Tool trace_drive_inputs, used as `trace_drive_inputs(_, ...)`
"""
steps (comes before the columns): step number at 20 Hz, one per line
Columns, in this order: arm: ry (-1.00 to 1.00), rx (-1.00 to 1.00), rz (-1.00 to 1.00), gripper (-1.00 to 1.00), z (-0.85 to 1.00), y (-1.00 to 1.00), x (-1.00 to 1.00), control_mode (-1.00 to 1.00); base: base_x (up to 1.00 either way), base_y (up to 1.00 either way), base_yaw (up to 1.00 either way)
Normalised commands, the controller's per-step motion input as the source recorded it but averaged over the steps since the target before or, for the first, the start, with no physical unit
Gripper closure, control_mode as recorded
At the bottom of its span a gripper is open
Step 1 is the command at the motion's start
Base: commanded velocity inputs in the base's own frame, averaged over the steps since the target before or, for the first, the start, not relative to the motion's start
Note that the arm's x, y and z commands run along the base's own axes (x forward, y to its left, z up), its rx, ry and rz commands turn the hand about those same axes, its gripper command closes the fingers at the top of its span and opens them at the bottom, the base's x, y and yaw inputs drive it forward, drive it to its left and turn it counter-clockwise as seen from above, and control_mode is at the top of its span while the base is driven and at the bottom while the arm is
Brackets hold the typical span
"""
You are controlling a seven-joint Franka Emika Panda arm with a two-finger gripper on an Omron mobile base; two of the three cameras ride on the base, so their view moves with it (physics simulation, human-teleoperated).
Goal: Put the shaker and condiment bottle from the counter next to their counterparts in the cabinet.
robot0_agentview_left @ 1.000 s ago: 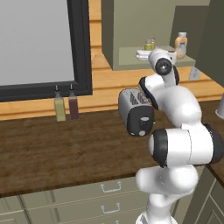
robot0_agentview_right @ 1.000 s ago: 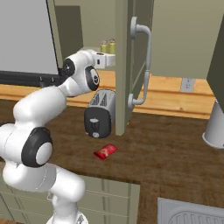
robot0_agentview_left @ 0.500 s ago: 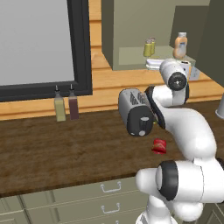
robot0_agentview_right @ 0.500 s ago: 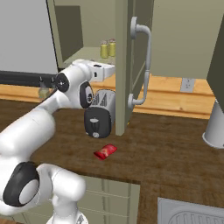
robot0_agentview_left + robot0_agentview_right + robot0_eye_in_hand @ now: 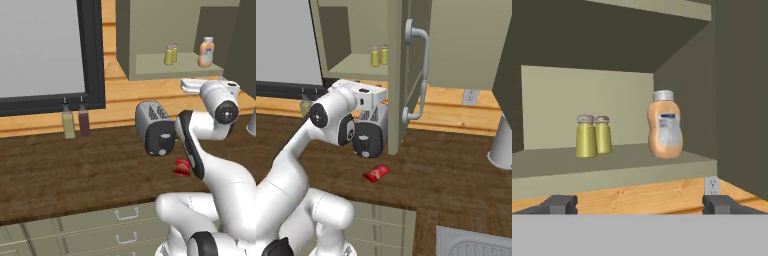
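Note:
Two tiny yellow shakers with pale tops, one [image 5: 586, 136] and the other [image 5: 602, 134], stand side by side on the pale green shelf [image 5: 612, 167] of the cabinet [image 5: 150, 35]. Their colours are too close for me to tell the tan shaker from its greener counterpart. The peach bottle [image 5: 664, 131] with a whitish cap stands to their right. On the counter [image 5: 446, 170] in front of the toaster lies the red condiment bottle [image 5: 376, 173], on its side. My gripper [image 5: 641, 205] hangs open and empty below and in front of the shelf, above the toaster.
A dark toaster [image 5: 156, 129] stands under the cabinet. The open cabinet door [image 5: 416, 75] with its handle juts out beside my hand. An olive bottle [image 5: 68, 122] and a brown nozzle bottle [image 5: 83, 120] stand below the window. A pale cylinder [image 5: 502, 145] stands at the far right.
My hand has drawn back and down from the shelf edge. The arm's swing has uncovered the red bottle in the left base view. The shakers and bottles have not moved.

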Motion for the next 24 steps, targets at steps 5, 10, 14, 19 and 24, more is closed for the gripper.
trace_drive_inputs(5, 0.11, 0.00, -0.04, -1.00, 0.00, -0.03, -0.78, -1.00, 0.00, 0.00, 0.00)
trace_drive_inputs(10, 0.35, 0.00, -0.13, -1.00, 0.00, 0.00, -0.47, -1.00, 0.00, 0.00, 0.00)
trace_drive_inputs(14, 0.40, 0.00, -0.15, -1.00, 0.00, 0.00, -0.34, -1.00, 0.00, 0.00, 0.00)
trace_drive_inputs(19, 0.33, 0.05, -0.08, -1.00, 0.00, 0.00, -0.16, -1.00, 0.00, 0.00, 0.00)
trace_drive_inputs(24, 0.23, 0.11, -0.02, -1.00, -0.12, 0.00, -0.11, -1.00, 0.00, 0.00, 0.00)
